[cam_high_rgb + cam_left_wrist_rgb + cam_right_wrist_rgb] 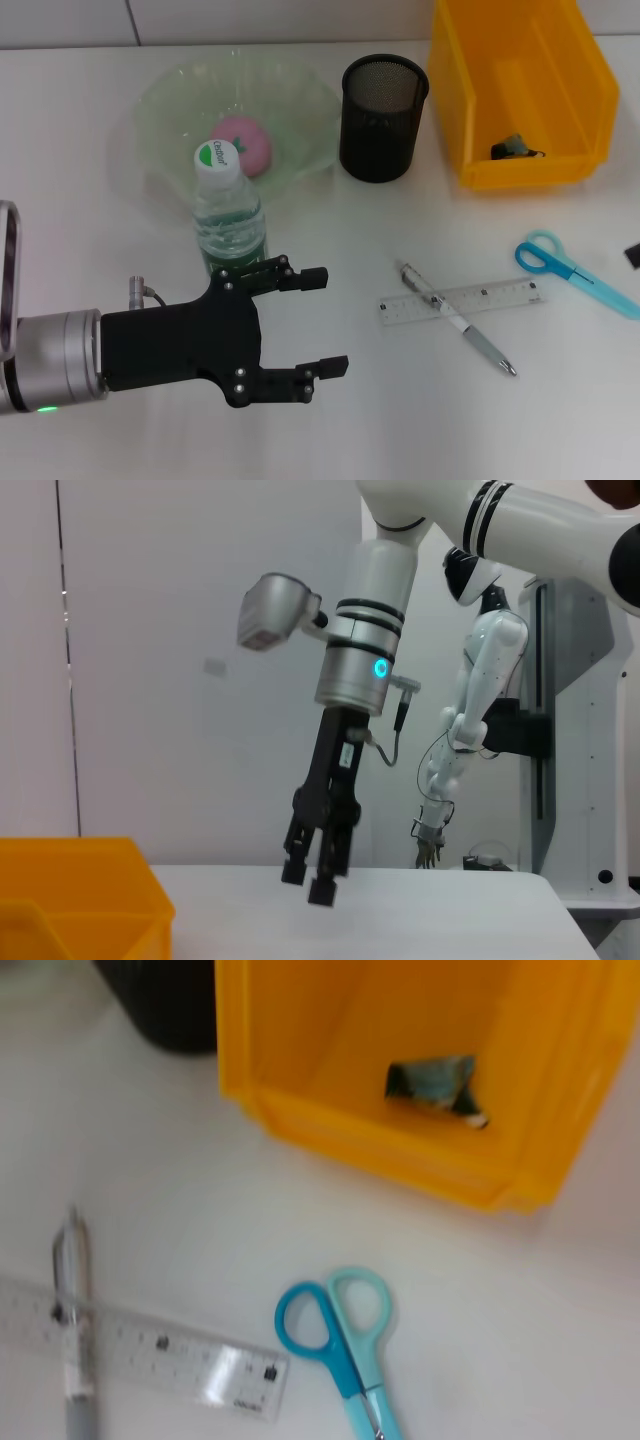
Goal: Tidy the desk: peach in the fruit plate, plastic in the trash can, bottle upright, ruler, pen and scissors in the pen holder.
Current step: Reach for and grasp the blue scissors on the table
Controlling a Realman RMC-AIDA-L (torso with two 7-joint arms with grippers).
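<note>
The peach (243,143) lies in the green glass fruit plate (290,100). Just in front of the plate the bottle (228,215) stands upright. My left gripper (322,322) is open and empty, low over the table right of the bottle. The pen (458,320) lies across the clear ruler (462,300), and the blue scissors (340,1345) lie to their right. A dark scrap of plastic (432,1082) sits in the yellow trash can (520,90). The black mesh pen holder (383,115) is empty. My right gripper (312,880) hangs open above the table near the scissors.
The pen holder stands between the fruit plate and the trash can (330,1110) at the back. A black tip (633,255) shows at the right edge of the head view. Bare white table lies in front of the ruler (150,1355) and pen (75,1310).
</note>
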